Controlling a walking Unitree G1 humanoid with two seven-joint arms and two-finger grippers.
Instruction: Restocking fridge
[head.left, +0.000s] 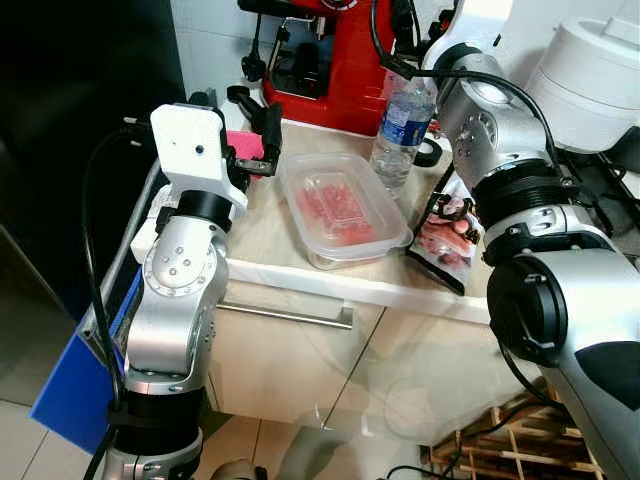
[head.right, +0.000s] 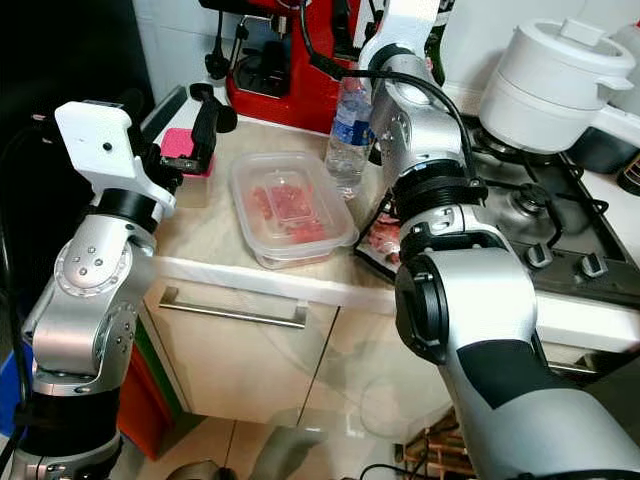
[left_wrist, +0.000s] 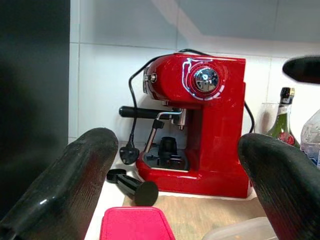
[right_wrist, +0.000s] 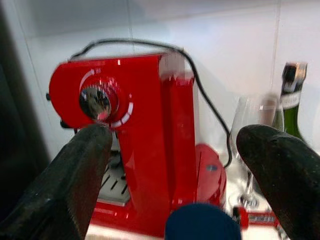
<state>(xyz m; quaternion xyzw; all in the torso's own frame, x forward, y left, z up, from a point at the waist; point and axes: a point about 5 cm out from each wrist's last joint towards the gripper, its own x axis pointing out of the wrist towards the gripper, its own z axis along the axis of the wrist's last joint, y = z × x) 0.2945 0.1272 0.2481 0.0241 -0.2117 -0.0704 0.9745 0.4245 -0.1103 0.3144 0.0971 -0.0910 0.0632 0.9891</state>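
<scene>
on the kitchen counter (head.left: 300, 262), both grippers are held open above items waiting to be stocked.

the left gripper (head.left: 258, 135) is raised over the counter's left end with its fingers (left_wrist: 75, 185) spread wide, a pink box (head.left: 243, 146) just below them. the right gripper (right_wrist: 185, 185) is spread too, above the blue cap of a water bottle (head.left: 404, 128) standing before a red espresso machine (left_wrist: 200, 125). a lidded clear container of red pieces (head.left: 340, 208) is seen mid-counter, a meat packet (head.left: 445, 240) beside it.
</scene>
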